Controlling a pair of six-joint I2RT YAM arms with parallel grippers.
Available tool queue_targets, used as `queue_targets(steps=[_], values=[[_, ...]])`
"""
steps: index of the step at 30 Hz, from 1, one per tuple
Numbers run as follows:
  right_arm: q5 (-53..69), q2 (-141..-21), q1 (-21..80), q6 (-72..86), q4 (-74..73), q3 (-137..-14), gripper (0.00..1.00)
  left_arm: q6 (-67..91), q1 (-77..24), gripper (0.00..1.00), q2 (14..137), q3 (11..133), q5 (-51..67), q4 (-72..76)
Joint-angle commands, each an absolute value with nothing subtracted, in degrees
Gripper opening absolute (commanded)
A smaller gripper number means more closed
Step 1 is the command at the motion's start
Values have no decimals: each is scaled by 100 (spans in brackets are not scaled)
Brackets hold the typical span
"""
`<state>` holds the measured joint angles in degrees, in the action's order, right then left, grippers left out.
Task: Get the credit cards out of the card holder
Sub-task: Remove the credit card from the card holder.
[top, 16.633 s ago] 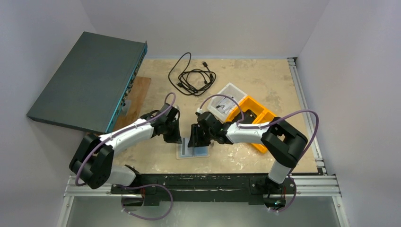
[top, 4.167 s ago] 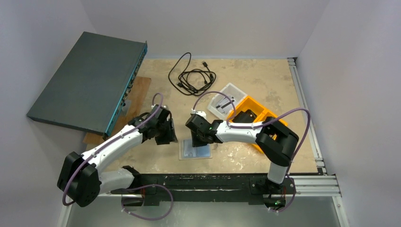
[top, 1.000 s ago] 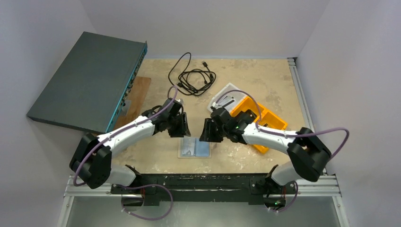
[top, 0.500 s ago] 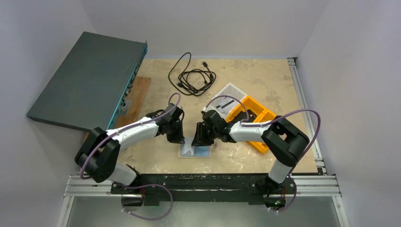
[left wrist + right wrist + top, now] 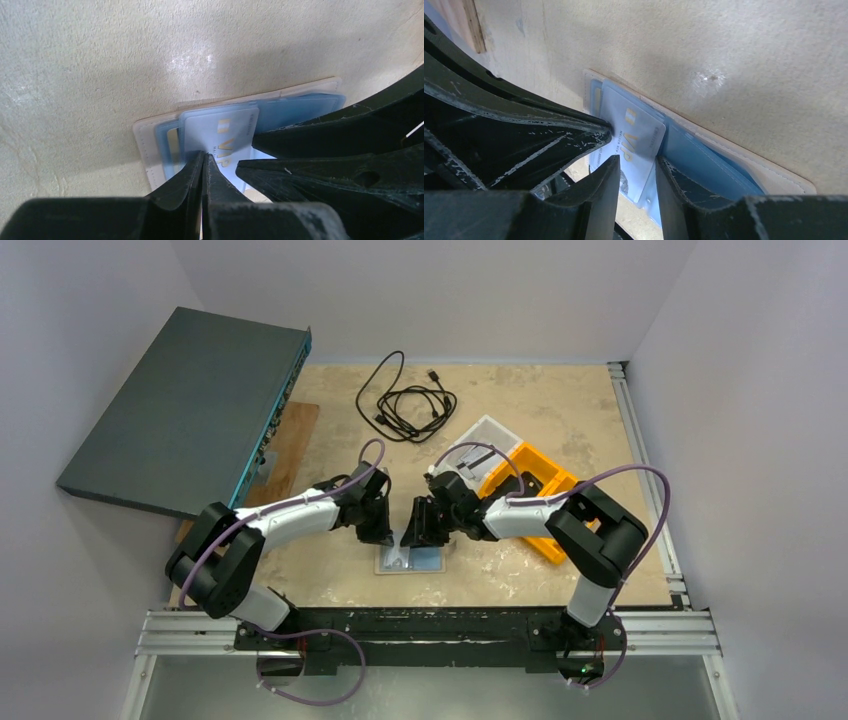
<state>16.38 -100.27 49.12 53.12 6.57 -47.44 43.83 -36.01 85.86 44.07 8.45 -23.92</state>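
White arms point(image 5: 290, 518), black joints point(image 5: 598, 540), looping purple cables point(image 5: 640, 473).

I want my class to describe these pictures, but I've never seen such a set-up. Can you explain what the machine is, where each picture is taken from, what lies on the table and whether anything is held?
These are two robot arms fixed at the table's near edge, each ending in a two-finger gripper. The wide picture looks down from above; the two close-ups come from cameras on the wrists. On the table lie a black cable, a white tray, an orange bin, a dark flat box and, between the arms, an open card holder with a white card in it. The left gripper is shut, its tip against the card. The right gripper is open, a finger on either side of the card's edge. Nothing looks lifted.
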Motion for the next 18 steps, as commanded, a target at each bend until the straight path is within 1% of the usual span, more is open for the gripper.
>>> queue_targets(steps=[1,7,13,18], values=[[1631,-10302,4914,5300,866,-4661,34,4529,-3622,0,8637,4264,726,-2389],[1434,-9994,4849,5263,648,-4504,35,4658,-3621,0,8329,4184,198,-2748],[1395,-9794,4843,5260,589,-4433,35,4703,-3622,0,8135,4141,117,-2789],[1544,-9975,4838,5270,752,-4438,35,4622,-3622,0,8193,4184,165,-2759]])
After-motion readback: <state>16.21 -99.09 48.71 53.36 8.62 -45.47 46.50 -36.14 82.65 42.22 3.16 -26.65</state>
